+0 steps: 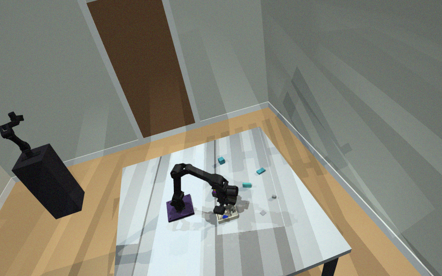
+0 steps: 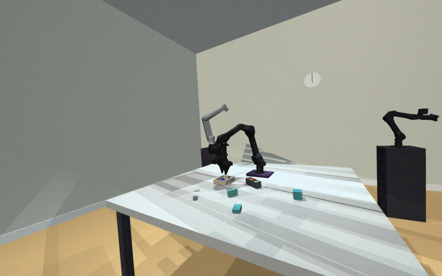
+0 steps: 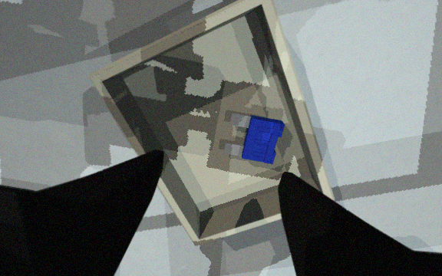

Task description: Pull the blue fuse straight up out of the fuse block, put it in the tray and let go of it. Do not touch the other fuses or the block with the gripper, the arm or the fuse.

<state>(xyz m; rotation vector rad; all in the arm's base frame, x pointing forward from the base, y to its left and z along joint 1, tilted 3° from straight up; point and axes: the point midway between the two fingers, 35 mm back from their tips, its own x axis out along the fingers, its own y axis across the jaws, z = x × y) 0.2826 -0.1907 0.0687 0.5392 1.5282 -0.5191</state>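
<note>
Blue fuse [image 1: 225, 216] [image 2: 222, 179] [image 3: 263, 139] lies flat in the tray [image 1: 228, 220] [image 2: 220, 182] [image 3: 313, 134], beyond the parted, unloaded fingers of the gripper [image 1: 223, 213] [image 2: 224, 173] [image 3: 222, 169], well inside the tabletop's edges [image 1: 319, 258] [image 2: 167, 224].

We look steeply down from high up over the table [image 1: 267, 247] [image 2: 215, 236] in the top view, and across it from beyond one edge, farther back, in the exterior. Our close wrist view faces down into the tray [image 1: 228, 220] [image 2: 220, 183] [image 3: 301, 96], which all three share.

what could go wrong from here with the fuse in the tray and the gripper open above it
If the gripper dips, a finger might knock the tray wall. Swinging sideways while low, the arm could brush the block beside the tray.
</note>
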